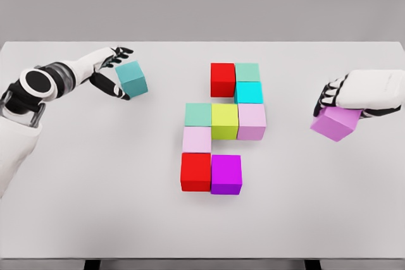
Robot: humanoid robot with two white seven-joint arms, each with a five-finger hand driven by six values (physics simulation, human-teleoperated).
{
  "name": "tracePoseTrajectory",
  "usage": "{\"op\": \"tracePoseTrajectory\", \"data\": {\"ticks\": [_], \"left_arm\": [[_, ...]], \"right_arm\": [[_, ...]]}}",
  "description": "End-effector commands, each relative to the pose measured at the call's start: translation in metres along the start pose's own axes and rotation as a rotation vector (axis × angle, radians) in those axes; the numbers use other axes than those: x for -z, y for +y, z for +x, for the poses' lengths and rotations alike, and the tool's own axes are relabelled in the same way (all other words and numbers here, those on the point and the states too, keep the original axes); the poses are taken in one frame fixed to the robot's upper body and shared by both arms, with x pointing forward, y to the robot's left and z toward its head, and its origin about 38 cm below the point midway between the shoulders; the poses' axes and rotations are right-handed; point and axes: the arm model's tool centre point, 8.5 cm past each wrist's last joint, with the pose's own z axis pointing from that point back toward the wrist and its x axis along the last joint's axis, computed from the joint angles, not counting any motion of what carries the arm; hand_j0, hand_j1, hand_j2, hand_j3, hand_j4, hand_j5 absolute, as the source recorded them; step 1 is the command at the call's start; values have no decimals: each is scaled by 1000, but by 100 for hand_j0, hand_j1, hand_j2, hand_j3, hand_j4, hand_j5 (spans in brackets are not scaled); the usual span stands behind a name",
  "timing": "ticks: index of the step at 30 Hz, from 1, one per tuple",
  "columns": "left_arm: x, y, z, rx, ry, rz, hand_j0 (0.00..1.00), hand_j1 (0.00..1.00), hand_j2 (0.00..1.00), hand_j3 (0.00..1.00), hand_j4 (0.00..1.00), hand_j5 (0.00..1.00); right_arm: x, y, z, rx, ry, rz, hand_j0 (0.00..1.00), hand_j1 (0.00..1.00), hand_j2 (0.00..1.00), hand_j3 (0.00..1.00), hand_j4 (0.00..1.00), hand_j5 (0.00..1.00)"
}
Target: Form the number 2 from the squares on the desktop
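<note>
Several cubes form a stepped figure at the table's middle: a red cube (223, 79) and a mint cube (247, 72) on top, a cyan cube (249, 92) below, then a mint cube (198, 114), a yellow-green cube (224, 121) and a pale pink cube (252, 121), a pale pink cube (197, 139), and a red cube (195, 171) beside a magenta cube (226, 174). My left hand (118, 71) is open beside a teal cube (132, 78), turned on the table at the left. At the right, my right hand (335, 98) is shut on a violet cube (336, 122).
The white table (95, 207) stretches wide around the figure. Its far edge runs along the grey wall and its front edge lies near the bottom of the picture.
</note>
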Motion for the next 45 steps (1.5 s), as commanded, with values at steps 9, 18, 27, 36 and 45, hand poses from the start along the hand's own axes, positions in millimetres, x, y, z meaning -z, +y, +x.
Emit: {"op": "tracePoseTrajectory", "data": {"ticks": [9, 18, 27, 36, 45], "left_arm": [[7, 8, -15, -46, 41, 23, 100, 100, 100, 100, 100, 100], [15, 5, -16, -74, 52, 22, 100, 100, 100, 100, 100, 100], [24, 2, -18, -102, 65, 9, 100, 100, 100, 100, 100, 100], [33, 5, -21, -131, 90, 1, 100, 100, 100, 100, 100, 100], [42, -1, -17, -130, 104, -4, 96, 96, 96, 96, 96, 96]], "right_arm": [[56, -3, 43, -88, -159, 20, 59, 59, 59, 59, 59, 59], [98, 3, 71, -119, -271, 50, 59, 59, 59, 59, 59, 59], [101, 1, 73, -133, -273, 49, 61, 61, 61, 61, 61, 61], [108, -2, 77, -140, -290, 39, 62, 62, 62, 62, 62, 62], [110, -2, 80, -139, -298, 39, 62, 62, 62, 62, 62, 62]]}}
